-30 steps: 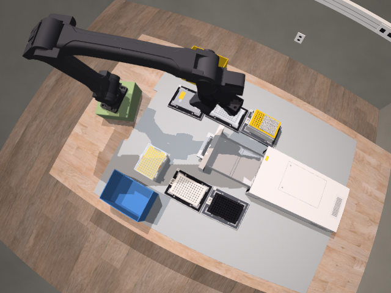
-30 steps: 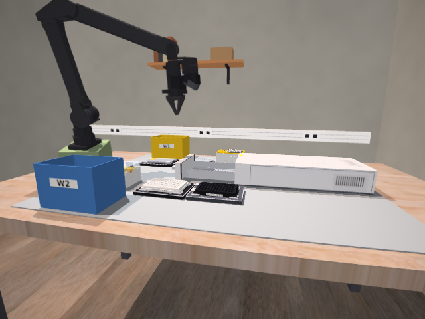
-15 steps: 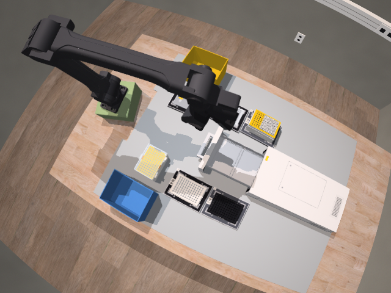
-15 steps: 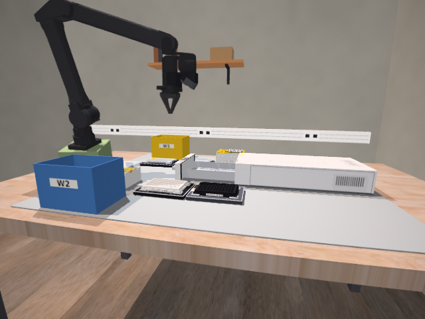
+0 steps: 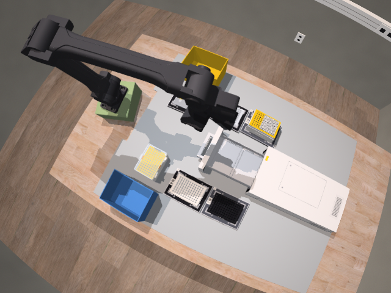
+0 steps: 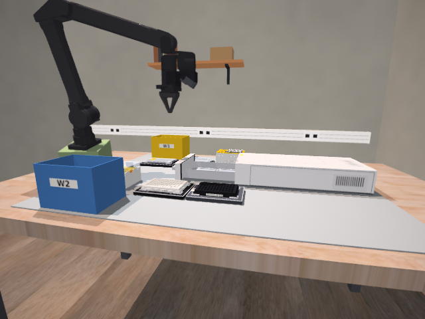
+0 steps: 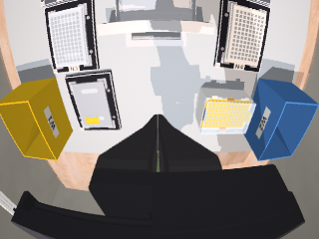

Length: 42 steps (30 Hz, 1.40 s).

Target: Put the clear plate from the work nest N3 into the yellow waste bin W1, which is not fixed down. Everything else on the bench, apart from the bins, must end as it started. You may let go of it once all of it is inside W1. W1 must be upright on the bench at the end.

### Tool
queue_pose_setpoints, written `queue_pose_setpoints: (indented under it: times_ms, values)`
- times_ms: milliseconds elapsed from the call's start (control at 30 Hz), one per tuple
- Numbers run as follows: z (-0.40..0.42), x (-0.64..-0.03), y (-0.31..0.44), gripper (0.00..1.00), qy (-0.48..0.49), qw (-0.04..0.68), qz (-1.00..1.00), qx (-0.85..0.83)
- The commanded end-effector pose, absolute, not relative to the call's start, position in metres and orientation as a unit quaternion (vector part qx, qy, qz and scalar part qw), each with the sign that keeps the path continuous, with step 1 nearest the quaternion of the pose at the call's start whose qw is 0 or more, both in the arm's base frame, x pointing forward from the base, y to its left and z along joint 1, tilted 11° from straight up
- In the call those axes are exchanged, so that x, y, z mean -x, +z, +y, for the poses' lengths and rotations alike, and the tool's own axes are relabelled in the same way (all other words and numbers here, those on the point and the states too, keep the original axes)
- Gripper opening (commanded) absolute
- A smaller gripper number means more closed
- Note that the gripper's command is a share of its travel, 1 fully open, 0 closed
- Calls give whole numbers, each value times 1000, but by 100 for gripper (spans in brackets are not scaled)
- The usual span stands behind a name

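My gripper (image 6: 169,104) is shut on nothing and hangs high above the bench, fingers pointing down; it also shows in the wrist view (image 7: 158,149). In the top view my arm hides it. The clear well plate (image 7: 70,34) lies in a black nest, second in the row from the yellow bin W1 (image 7: 35,118). Only its edge (image 5: 241,114) shows past my wrist in the top view. Some nest labels can be read in the wrist view. W1 (image 5: 206,63) stands upright and empty at the back edge of the grey mat, and shows in the exterior view (image 6: 170,145).
A grey lidded plate (image 7: 94,100) sits between W1 and the clear plate. A yellow tip box (image 5: 263,122), the white instrument (image 5: 296,189) with its drawer (image 5: 233,157) open, a white plate (image 5: 188,189), a black plate (image 5: 225,208), a yellow plate (image 5: 151,160) and blue bin W2 (image 5: 129,195) stand around.
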State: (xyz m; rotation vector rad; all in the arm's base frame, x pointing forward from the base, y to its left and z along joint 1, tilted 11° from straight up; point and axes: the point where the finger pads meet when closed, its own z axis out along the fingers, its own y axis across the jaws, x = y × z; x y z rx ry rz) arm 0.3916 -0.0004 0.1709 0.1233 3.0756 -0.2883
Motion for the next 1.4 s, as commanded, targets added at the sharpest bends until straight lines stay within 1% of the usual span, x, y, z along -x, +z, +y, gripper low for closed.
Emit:
queue_pose_setpoints:
  times_ms: [0, 1300, 1333, 1367]
  values:
    - [6, -402, 196, 0, -88, 54, 994, -29]
    - [6, -402, 196, 0, -88, 54, 994, -29]
    - [11, -407, 180, 100, -88, 47, 994, -51]
    - [14, -407, 173, 100, -89, 42, 994, -50]
